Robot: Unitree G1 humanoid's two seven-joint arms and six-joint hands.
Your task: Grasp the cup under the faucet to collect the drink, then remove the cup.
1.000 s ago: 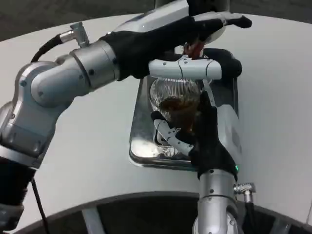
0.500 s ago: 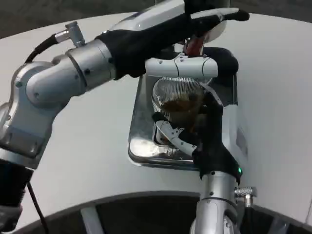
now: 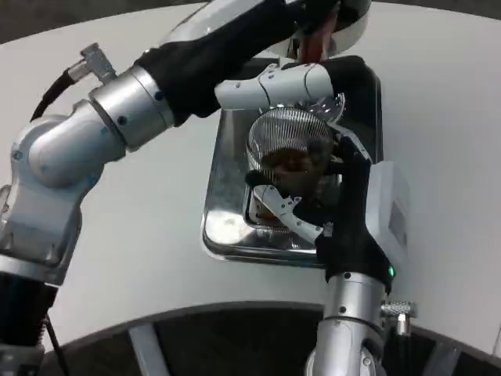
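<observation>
A clear ribbed cup (image 3: pixel 291 150) with brown drink in its lower half stands over the metal drip tray (image 3: pixel 227 227). My right hand (image 3: pixel 333 200) grips the cup from its near right side, fingers wrapped around it. My left hand (image 3: pixel 301 35) reaches across the top of the picture to the dispenser, by the reddish faucet (image 3: pixel 315 48) just above the cup's rim. One white finger (image 3: pixel 270 86) of that hand lies across, right over the cup. Whether the left hand presses or holds the tap is hidden.
The tray sits on a round white table (image 3: pixel 438 141), whose near edge curves across the bottom of the picture. My left forearm (image 3: pixel 102 133) spans the table's left half. Dark floor and table legs lie below the edge.
The whole picture has shifted up and slightly left, so the camera has moved. The right hand keeps its grip on the cup; the left hand stays at the faucet.
</observation>
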